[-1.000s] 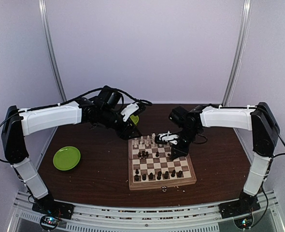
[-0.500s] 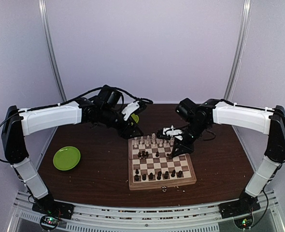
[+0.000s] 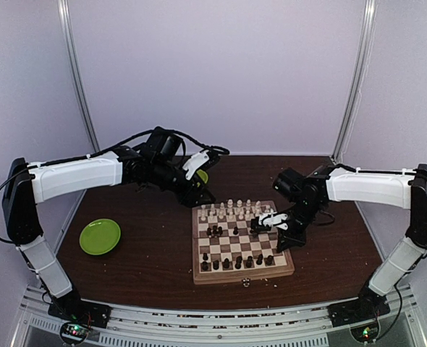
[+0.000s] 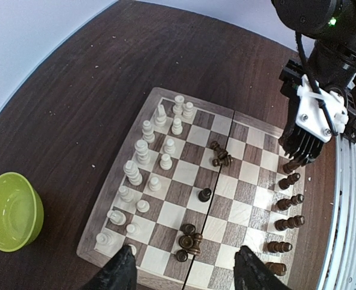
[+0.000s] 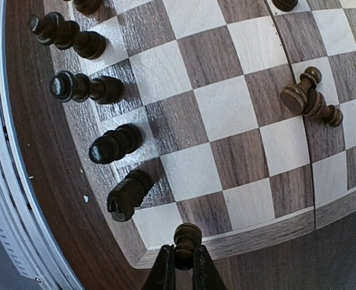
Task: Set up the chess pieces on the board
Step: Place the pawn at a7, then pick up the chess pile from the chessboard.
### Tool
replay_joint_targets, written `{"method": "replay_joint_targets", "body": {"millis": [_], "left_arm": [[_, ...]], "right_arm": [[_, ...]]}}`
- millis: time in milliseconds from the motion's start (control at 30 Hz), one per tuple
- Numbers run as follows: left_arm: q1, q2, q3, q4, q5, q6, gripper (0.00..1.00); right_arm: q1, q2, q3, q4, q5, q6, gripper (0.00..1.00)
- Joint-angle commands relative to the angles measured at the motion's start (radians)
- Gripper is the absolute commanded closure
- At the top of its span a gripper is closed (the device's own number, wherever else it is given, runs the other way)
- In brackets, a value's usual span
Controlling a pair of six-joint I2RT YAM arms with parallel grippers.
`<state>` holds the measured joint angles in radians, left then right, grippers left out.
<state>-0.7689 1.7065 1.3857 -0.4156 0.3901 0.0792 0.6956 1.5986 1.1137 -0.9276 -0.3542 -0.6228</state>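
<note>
The board [image 3: 244, 276] lies in the middle of the table. Cream-white chess pieces [image 3: 228, 210] stand in its far rows, and dark ones [image 3: 239, 262] stand along the near row. My right gripper [image 3: 289, 238] is shut on a dark pawn [image 5: 187, 235] and holds it over the rim [image 5: 274, 232] at the board's right near corner. Dark pieces [image 5: 99, 90] stand in a row beside it, and two lie toppled [image 5: 311, 99]. My left gripper [image 3: 199, 194] hovers open and empty off the board's far left corner. Its wrist view shows white pieces [image 4: 145, 175] and toppled dark ones [image 4: 191, 239].
A lime-green plate [image 3: 100, 236] sits at the left. A lime-green bowl [image 4: 12, 211] sits off the board's far left corner, behind my left gripper. Pale crumbs lie on the brown table near the board's front edge.
My right gripper has moved from the board's middle rows toward the right near corner, carrying the dark pawn. My left arm has not moved.
</note>
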Motion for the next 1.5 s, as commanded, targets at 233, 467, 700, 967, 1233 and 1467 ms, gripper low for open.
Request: {"method": "replay_joint_targets", "body": {"millis": [233, 467, 700, 967, 1233, 1467], "left_arm": [[-0.004, -0.007, 0.008, 0.037, 0.019, -0.009, 0.43], [-0.003, -0.004, 0.011, 0.034, 0.024, -0.01, 0.43], [-0.004, -0.004, 0.015, 0.029, 0.024, -0.009, 0.43], [-0.043, 0.0, 0.027, 0.037, -0.108, -0.047, 0.44], [-0.165, 0.133, 0.195, -0.037, -0.333, -0.089, 0.45], [-0.231, 0.348, 0.36, -0.041, -0.261, -0.089, 0.46]], "right_arm": [[-0.002, 0.017, -0.015, 0.053, 0.037, 0.006, 0.92], [-0.002, 0.047, -0.017, 0.053, 0.05, 0.005, 0.9], [-0.002, 0.058, -0.024, 0.063, 0.072, 0.008, 0.8], [-0.08, -0.101, 0.007, 0.017, -0.048, 0.011, 0.64], [-0.267, -0.268, -0.061, 0.154, -0.058, 0.116, 0.6], [-0.387, -0.313, -0.078, 0.178, -0.123, 0.157, 0.6]]}}
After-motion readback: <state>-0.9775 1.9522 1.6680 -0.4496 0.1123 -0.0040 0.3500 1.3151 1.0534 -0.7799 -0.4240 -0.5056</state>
